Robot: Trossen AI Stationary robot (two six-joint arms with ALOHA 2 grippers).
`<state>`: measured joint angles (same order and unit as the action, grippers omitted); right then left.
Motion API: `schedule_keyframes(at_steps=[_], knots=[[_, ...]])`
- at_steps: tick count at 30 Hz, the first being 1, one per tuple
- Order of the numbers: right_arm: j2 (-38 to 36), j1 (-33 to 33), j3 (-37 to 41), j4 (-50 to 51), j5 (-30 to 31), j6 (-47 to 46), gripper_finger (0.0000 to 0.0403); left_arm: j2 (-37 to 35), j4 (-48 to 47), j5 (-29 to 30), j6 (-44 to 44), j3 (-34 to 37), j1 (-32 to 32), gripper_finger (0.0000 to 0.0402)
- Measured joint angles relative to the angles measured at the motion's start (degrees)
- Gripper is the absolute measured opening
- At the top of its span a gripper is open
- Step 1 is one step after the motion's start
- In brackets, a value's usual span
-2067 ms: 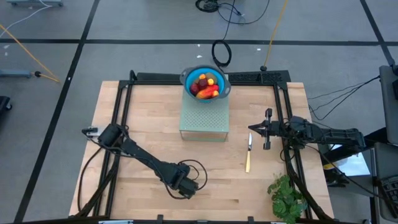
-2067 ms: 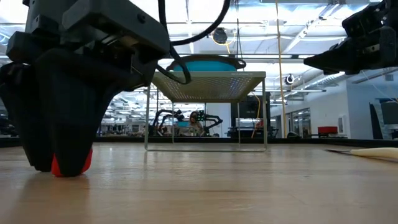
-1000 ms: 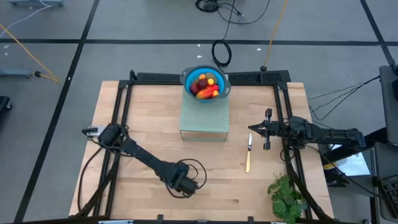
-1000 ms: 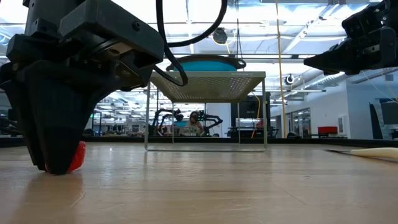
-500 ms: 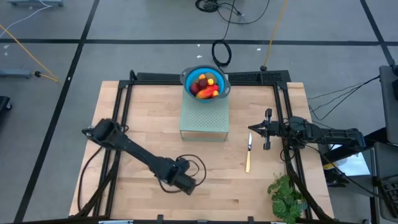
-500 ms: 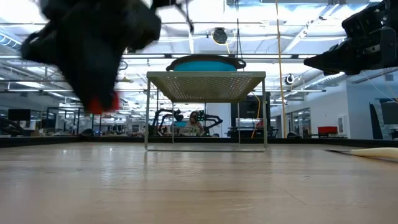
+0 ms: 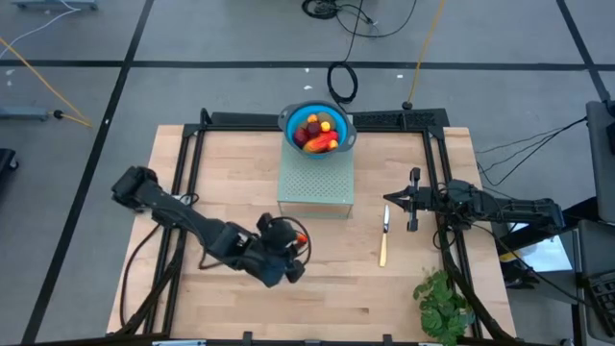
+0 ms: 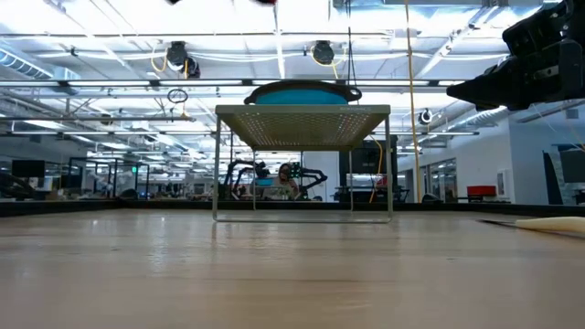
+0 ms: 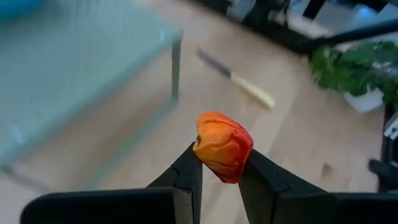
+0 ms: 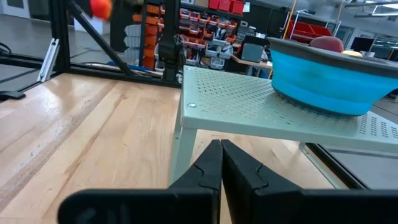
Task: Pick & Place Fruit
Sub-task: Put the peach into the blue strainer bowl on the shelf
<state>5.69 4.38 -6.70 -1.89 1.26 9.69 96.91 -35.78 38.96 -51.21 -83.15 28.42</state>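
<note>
My left gripper (image 7: 296, 236) hangs high above the table's near middle, shut on a small orange-red fruit (image 9: 222, 145). That fruit also shows in the high view (image 7: 301, 235) and far off in the right wrist view (image 10: 99, 7). Other fruit (image 7: 319, 133) lies in a blue bowl (image 7: 291, 119) that stands on a pale green perforated stand (image 7: 315, 183) at the far middle. My right gripper (image 7: 389, 200) waits shut, level, right of the stand. In the low view the left gripper is almost wholly above the picture. My left gripper pinches the small fruit's two opposite sides (image 9: 205, 157) between its two fingertips (image 9: 189, 167). The fingers slant downward, coming from the table's left. The fruit stands out past the fingertips, lifted clear of the table.
A pale-handled knife (image 7: 384, 238) lies right of the stand, below my right gripper. A green leafy bunch (image 7: 442, 304) sits at the near right corner. A black frame (image 7: 187, 159) runs along the table's sides.
My left gripper has risen from the tabletop with the fruit, out of the low view's top. It has tipped from pointing down to slanting toward the table's right, and rolled. The fruit has been lifted clear of the table.
</note>
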Motion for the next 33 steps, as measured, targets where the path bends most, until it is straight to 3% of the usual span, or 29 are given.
schedule_keyframes(at_steps=[6,12,23,33], knots=[[0.0,0.0,0.0,0.0,0.0,0.0,0.0,-1.1,6.7,5.6,20.0,0.0,-0.6,0.0076],[0.0,0.0,0.0,0.0,0.0,0.0,0.0,-1.1,7.5,7.8,36.8,0.0,-2.0,0.0076],[0.0,0.0,0.0,0.0,0.1,0.0,0.0,-1.1,8.0,8.2,46.3,0.0,-7.5,0.0077],[0.0,0.0,0.0,0.0,0.2,0.0,0.0,-2.1,15.7,4.1,46.0,0.0,-16.4,0.0077]])
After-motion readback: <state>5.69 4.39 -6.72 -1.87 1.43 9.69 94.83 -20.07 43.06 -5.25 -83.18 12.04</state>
